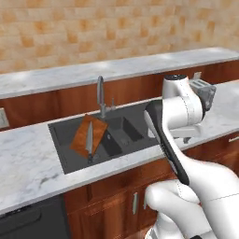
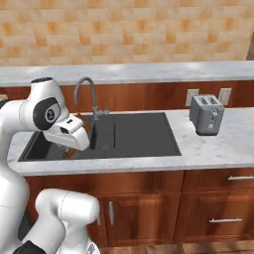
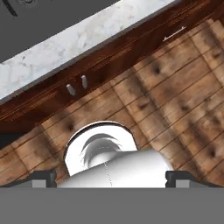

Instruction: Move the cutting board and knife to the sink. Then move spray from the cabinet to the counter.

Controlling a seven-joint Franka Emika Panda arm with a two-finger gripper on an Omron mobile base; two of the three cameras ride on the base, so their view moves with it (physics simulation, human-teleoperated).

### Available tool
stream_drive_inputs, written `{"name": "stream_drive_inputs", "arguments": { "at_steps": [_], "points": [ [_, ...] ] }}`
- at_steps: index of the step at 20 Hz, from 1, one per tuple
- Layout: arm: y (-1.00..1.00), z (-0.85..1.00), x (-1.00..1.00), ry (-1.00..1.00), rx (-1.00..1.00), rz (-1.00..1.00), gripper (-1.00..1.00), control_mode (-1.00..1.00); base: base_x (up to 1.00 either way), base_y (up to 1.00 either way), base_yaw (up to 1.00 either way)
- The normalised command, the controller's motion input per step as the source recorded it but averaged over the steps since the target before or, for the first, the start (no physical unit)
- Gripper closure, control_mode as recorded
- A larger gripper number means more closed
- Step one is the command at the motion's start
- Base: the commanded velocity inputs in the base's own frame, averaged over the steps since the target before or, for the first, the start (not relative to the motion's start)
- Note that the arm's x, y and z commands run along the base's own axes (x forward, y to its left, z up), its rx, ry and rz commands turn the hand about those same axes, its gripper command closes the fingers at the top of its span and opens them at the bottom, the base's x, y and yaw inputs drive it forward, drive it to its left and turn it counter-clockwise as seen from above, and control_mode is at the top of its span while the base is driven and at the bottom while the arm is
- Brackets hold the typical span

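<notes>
Board (image 1: 88,135) and knife (image 1: 89,138) already lie in the sink (image 1: 60,149). Gripper (image 3: 111,178) is wide open and empty, pointing down at the floor; spray and cabinet lie elsewhere, so turn away next.

We list a dark double-basin sink (image 2: 144,136) with a curved grey faucet (image 2: 85,94) standing at its back edge. We list a silver two-slot toaster (image 2: 207,114) to the right of the sink, and two pale wall outlets (image 2: 192,96) on the wood panel behind it. We record a tan tiled wall (image 1: 93,28) above, metal bar handles (image 2: 225,220) on the drawers below, and a wood plank floor (image 3: 175,96) underneath.
</notes>
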Motion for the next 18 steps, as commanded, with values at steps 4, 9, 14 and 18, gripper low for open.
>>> {"name": "stream_drive_inputs", "arguments": {
  "at_steps": [4, 9, 14, 18],
  "points": [
    [0.00, 0.00, 0.00, 0.00, 0.00, 0.00, -1.00, 1.00, -0.19, -0.66, -0.74],
    [0.00, 0.00, 0.00, 0.00, 0.00, 0.00, -1.00, 1.00, 0.00, -0.39, -0.89],
    [0.00, 0.00, 0.00, 0.00, 0.00, 0.00, -1.00, 1.00, 0.00, -0.49, -0.86],
    [0.00, 0.00, 0.00, 0.00, 0.00, 0.00, -1.00, 1.00, 0.00, -0.62, -0.81]
  ]
}}
